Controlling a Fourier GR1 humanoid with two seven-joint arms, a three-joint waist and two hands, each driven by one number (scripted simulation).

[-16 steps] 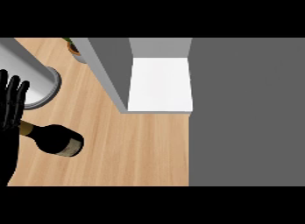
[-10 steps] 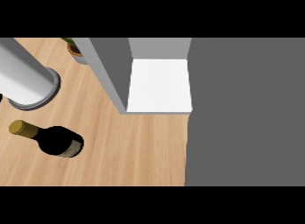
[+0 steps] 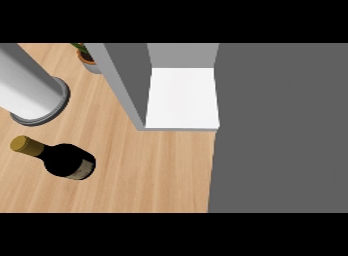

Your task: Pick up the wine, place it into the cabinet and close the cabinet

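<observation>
Step in hand: picking up the wine; no grasp made yet.
The wooden counter carries the open cabinet, its white shelf facing you. A grey-white cylinder stands at upper left. The wine bottle appears to stand upright just below the cylinder, apart from the cabinet. Neither hand shows, so you cannot tell whether either is open or closed. Next, close a hand round the bottle's body.

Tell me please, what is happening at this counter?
Nothing holds the wine bottle right now: it stands by itself on the wooden counter. A grey-white cylinder shows at the upper left, just beyond the bottle, and neither hand is in view. The cabinet is open, and the wine is not yet inside it.
</observation>
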